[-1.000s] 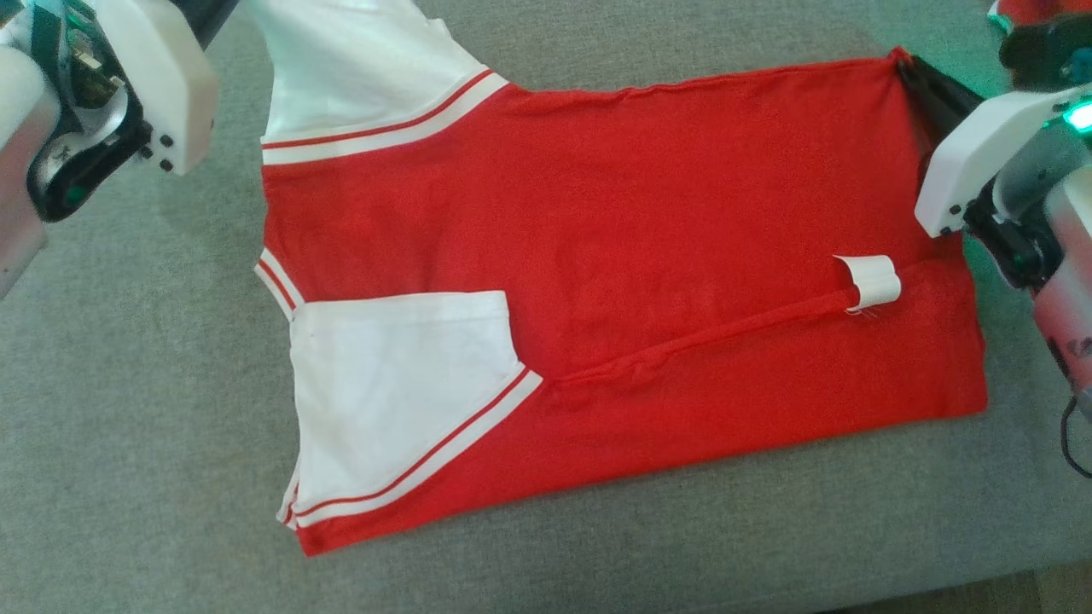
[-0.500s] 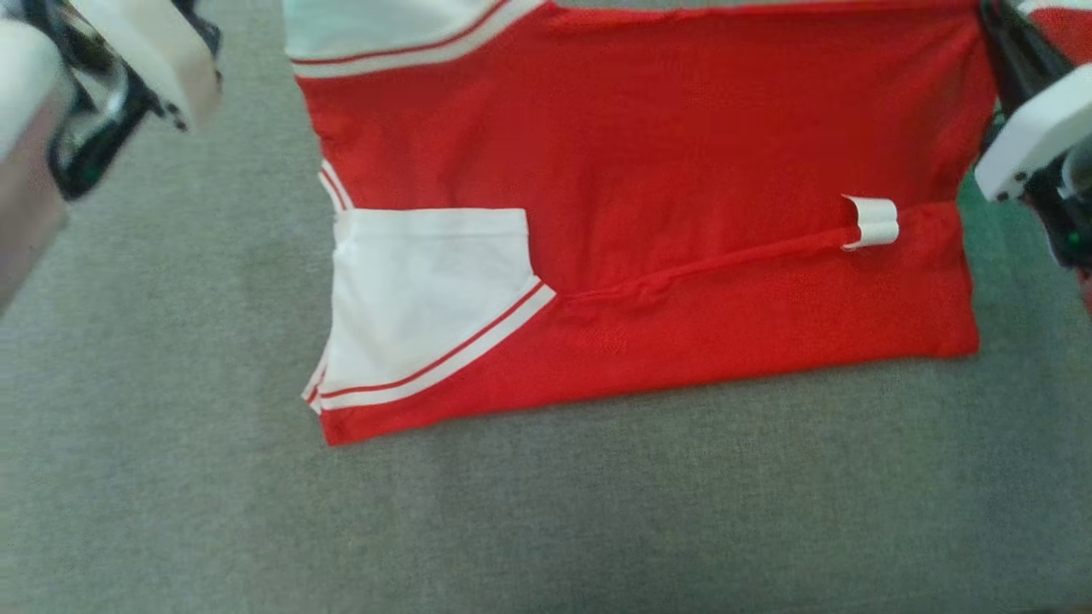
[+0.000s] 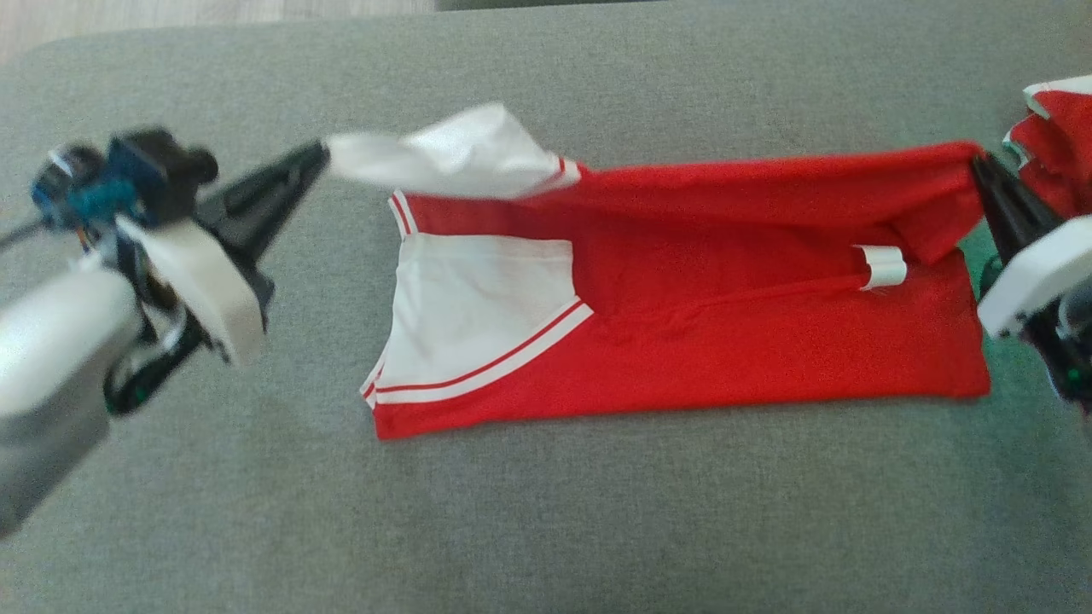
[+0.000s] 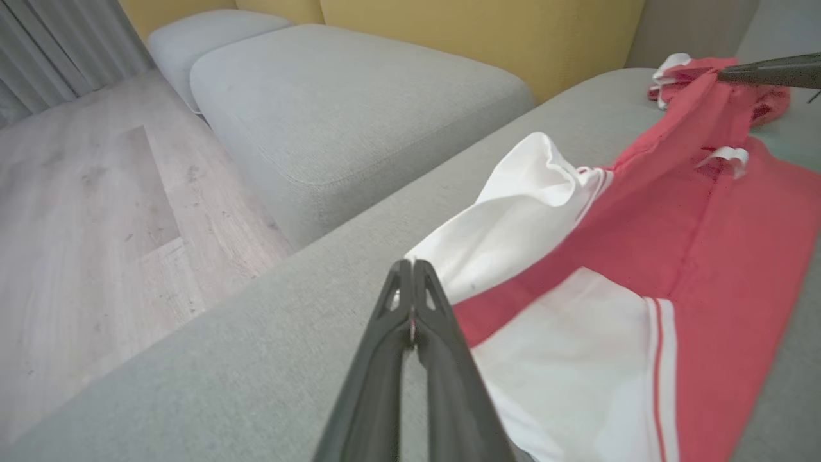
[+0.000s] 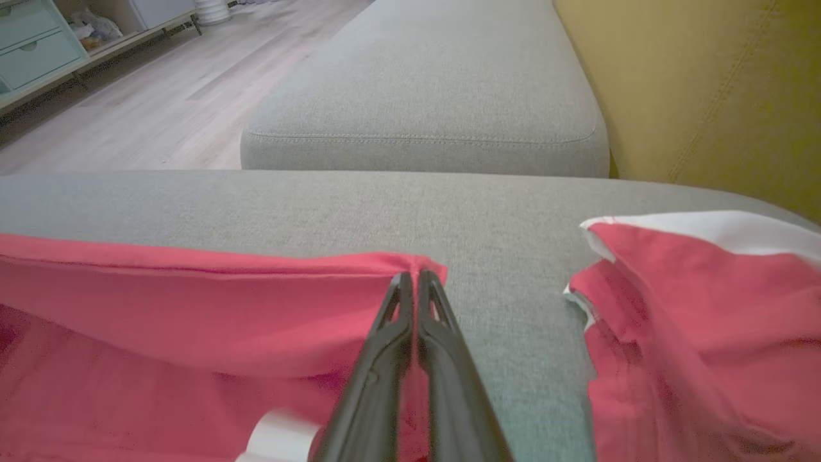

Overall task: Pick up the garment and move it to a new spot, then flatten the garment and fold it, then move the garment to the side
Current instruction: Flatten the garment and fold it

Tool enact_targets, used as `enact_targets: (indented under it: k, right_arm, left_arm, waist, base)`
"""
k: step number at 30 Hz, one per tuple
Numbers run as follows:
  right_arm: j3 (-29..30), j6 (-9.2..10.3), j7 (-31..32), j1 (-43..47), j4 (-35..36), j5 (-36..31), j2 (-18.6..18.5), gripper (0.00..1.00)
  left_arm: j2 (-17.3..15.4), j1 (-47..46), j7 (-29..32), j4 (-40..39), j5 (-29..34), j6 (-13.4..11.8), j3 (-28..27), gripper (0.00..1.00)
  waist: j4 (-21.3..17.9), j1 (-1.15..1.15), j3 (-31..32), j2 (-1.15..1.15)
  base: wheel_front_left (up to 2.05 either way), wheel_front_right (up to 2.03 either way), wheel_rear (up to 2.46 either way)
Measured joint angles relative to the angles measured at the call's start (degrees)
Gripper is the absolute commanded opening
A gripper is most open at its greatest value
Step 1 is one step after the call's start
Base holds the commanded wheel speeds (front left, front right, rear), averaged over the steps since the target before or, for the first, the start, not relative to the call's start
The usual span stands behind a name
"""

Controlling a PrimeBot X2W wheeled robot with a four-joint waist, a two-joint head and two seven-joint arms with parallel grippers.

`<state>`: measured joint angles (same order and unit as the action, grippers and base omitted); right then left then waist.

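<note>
Now | left end effector (image 3: 322,157), right end effector (image 3: 978,162): gripping garment (image 3: 725,358) | label (image 3: 883,266): unreadable

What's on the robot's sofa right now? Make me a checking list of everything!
Surface: grey sofa cushion, garment spread across it.
Job's things: red and white garment, near half flat, far edge lifted at both ends.
Clutter: another red and white garment bunched at the right.
Grippers: left gripper shut on the white sleeve; right gripper shut on the garment's red corner.
Cables: thin black one at the left arm.
Surroundings: wooden floor, second grey cushion, yellow backrest, teal drawers.
</note>
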<state>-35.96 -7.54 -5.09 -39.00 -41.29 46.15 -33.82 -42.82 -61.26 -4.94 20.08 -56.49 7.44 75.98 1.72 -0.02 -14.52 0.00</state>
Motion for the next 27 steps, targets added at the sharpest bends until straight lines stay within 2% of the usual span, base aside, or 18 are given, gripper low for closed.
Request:
enact_targets:
  k: [2, 8, 16, 20, 27]
  right_arm:
    - [0.76, 0.00, -0.05, 2.15, 0.90, -0.01, -0.47, 0.00]
    - [3.97, 0.00, -0.87, 9.16, 3.19, -1.25, -1.09, 0.00]
    - [10.69, 0.00, -1.07, 14.63, 7.46, -4.88, -0.18, 0.00]
    - [14.04, 0.00, -0.96, 17.61, 9.82, -7.32, 1.36, 0.00]
    - [19.44, 0.00, 1.07, 22.09, 14.99, -11.66, 3.33, 0.00]
  left_arm:
    - [-0.85, 2.53, -0.66, -2.26, 0.00, -0.80, 0.00, 0.00]
    - [-2.52, 9.27, -2.11, -8.50, 1.67, -5.49, 0.04, 0.00]
    - [-3.10, 14.95, -4.92, -13.62, 2.08, -11.23, 0.02, 0.00]
    - [-3.13, 16.64, -6.08, -14.58, 2.00, -13.05, -0.09, 0.00]
    - [-3.50, 18.09, -7.26, -15.32, 2.02, -14.58, -0.16, 0.00]
  waist:
    - [0.22, 0.00, 0.42, 0.00]
    - [0.76, 0.01, 0.79, 0.00]
    - [0.90, 0.01, 0.28, 0.00]
    - [0.86, 0.02, 0.03, 0.00]
    - [0.54, 0.02, -0.33, 0.00]
  base:
    - [0.00, 0.00, 0.00]
    - [0.00, 0.00, 0.00]
    - [0.00, 0.00, 0.00]
    - [0.00, 0.00, 0.00]
    - [0.00, 0.00, 0.00]
